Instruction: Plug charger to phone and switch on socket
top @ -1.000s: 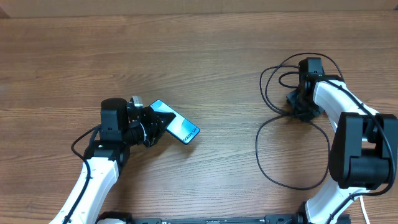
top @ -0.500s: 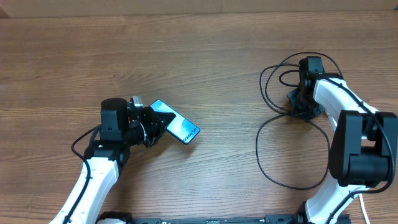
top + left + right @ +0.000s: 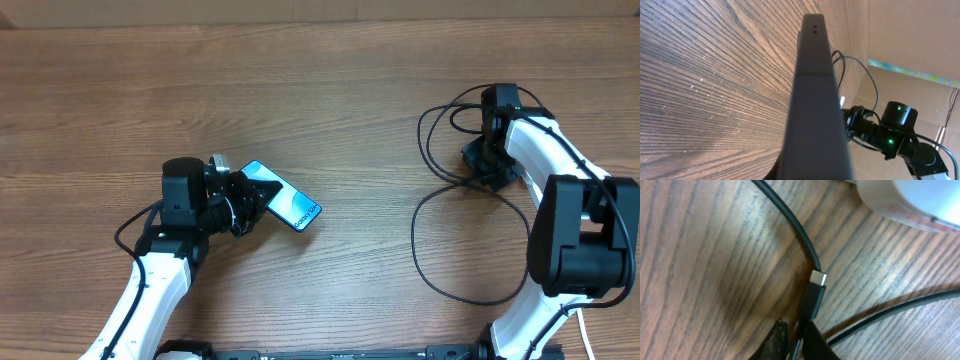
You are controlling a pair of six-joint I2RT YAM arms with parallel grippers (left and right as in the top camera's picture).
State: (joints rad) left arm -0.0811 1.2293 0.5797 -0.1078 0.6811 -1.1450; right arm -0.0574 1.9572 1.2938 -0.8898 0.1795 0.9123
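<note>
The phone (image 3: 284, 200), with its blue-teal screen lit, is held tilted off the table by my left gripper (image 3: 247, 195), which is shut on its near end. In the left wrist view I see only its dark edge (image 3: 812, 95). The black charger cable (image 3: 428, 250) lies in loose loops at the right. My right gripper (image 3: 488, 166) is down on these loops. In the right wrist view its fingers (image 3: 796, 342) are closed around the cable just behind the black plug body (image 3: 812, 300), and the silver tip (image 3: 818, 278) points away from them. The socket does not show in the overhead view.
A white rounded object with reddish marks (image 3: 910, 200) sits just beyond the plug tip; I cannot tell what it is. A second strand of cable (image 3: 890, 312) runs past the fingers. The right arm (image 3: 895, 135) shows in the left wrist view. The wooden table (image 3: 330, 90) lies all around.
My right wrist has barely moved over the cable loops. The left arm and the phone have not moved.
</note>
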